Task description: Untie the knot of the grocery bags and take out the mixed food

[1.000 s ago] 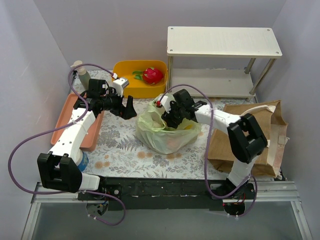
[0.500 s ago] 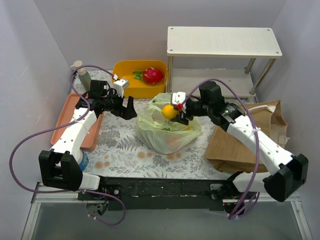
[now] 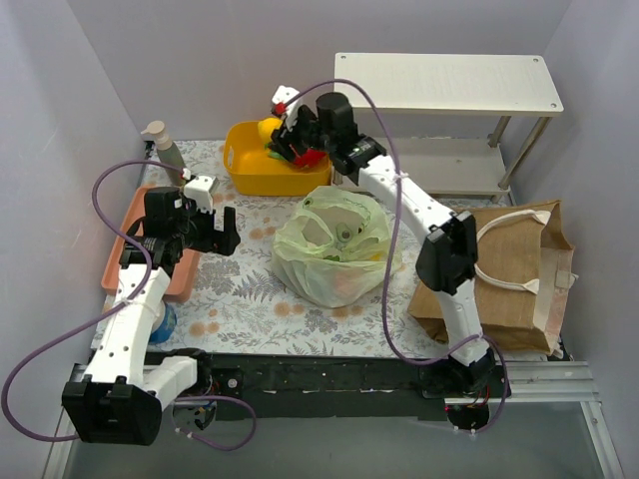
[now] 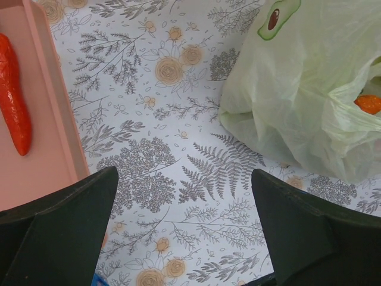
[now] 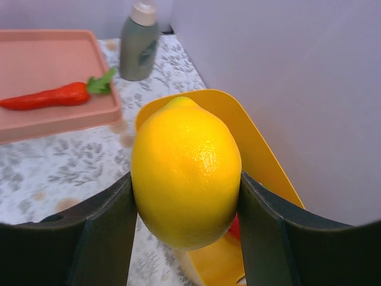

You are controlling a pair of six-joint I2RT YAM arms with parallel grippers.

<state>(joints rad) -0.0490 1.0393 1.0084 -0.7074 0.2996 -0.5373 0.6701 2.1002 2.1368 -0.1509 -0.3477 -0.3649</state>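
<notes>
The pale green plastic bag lies open at the table's middle, with orange food showing through it. The brown tote lies at the right. My right gripper is shut on a yellow fruit and holds it above the yellow bin. A red fruit lies in that bin. A red chili pepper lies in the pink tray. My left gripper is open and empty, over the table left of the green bag.
A soap pump bottle stands at the back left beside the pink tray. A white two-level shelf stands at the back right. Walls close in the left, back and right sides.
My right gripper lifted the yellow fruit out of the green bag and carried it back-left over the yellow bin. My left gripper drew back left, away from the bag.
</notes>
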